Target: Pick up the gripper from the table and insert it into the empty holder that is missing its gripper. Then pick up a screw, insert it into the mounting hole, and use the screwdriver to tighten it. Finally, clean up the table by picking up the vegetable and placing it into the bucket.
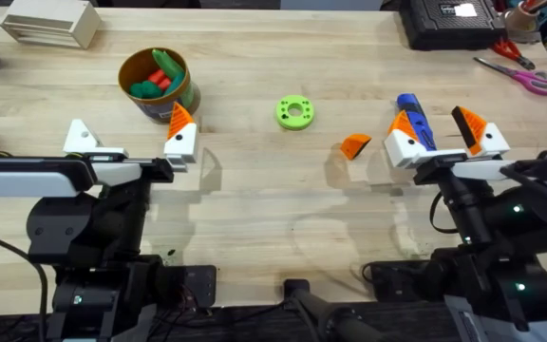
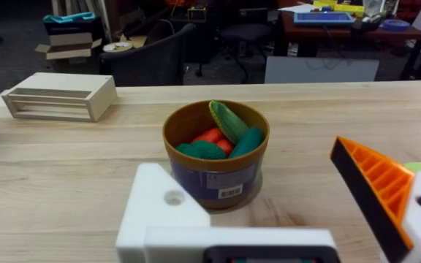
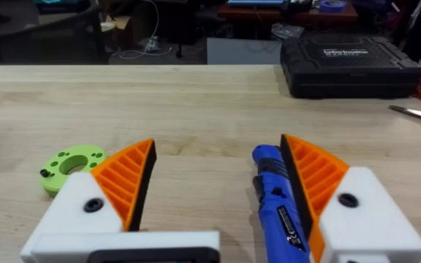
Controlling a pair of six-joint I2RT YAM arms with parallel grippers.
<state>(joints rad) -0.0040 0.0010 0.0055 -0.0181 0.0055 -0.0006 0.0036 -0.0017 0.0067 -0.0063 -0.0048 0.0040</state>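
The small orange gripper (image 1: pixel 355 145) lies loose on the wooden surface (image 1: pixel 254 199), between the green ring (image 1: pixel 294 112) and the right arm's fingers. The left gripper (image 1: pixel 129 142) hovers just in front of the bucket (image 1: pixel 156 84), its fingers spread wide and holding nothing. 1 of those fingers is the bare white holder (image 1: pixel 82 139) with an open mounting hole, seen close in the left wrist view (image 2: pixel 163 212); the other carries an orange ribbed tip (image 2: pixel 375 186). The bucket (image 2: pixel 215 153) holds green and red toy vegetables.

The right gripper (image 1: pixel 444 136) also stands wide open, both fingers fitted with orange pads (image 3: pixel 126 179). The blue screwdriver (image 1: pixel 416 119) lies on the surface between those fingers; in the right wrist view its handle (image 3: pixel 278 201) sits right against 1 pad. Whether that pad touches it cannot be told, and the fingers are not closed on it.
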